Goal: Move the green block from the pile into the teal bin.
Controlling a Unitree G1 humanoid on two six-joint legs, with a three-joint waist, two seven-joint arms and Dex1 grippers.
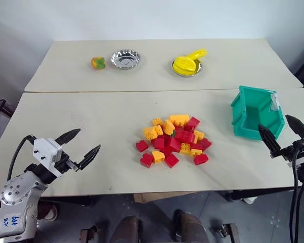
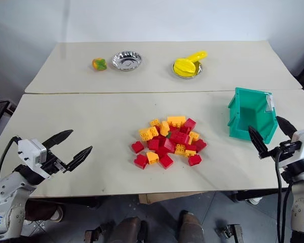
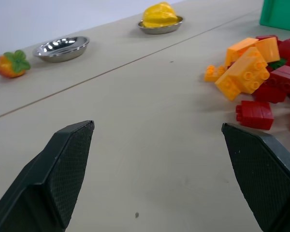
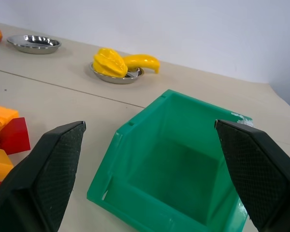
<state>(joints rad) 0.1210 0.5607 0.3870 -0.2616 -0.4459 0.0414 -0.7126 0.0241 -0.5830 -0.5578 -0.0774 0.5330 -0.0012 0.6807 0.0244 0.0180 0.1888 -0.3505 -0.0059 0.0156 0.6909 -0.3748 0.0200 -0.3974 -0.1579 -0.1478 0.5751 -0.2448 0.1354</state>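
The pile (image 1: 173, 140) of red, yellow and orange bricks lies on the near table, right of its middle. A sliver of the green block (image 3: 280, 63) peeks out between an orange brick and red ones; most of it is covered. The teal bin (image 1: 238, 119) stands to the right of the pile, its inside empty in the right wrist view. My left gripper (image 1: 88, 140) hovers open over the near left of the table, well left of the pile, with nothing between its fingers. My right gripper (image 1: 274, 122) is open just in front of the bin (image 4: 135, 159), also holding nothing.
On the far table stand a round silver dish (image 1: 125, 58), an orange-and-green toy fruit (image 1: 98, 63) to its left and a yellow toy in a small dish (image 1: 187, 65). A seam (image 1: 142, 91) divides the two tables. Bare tabletop lies between my left gripper and the pile.
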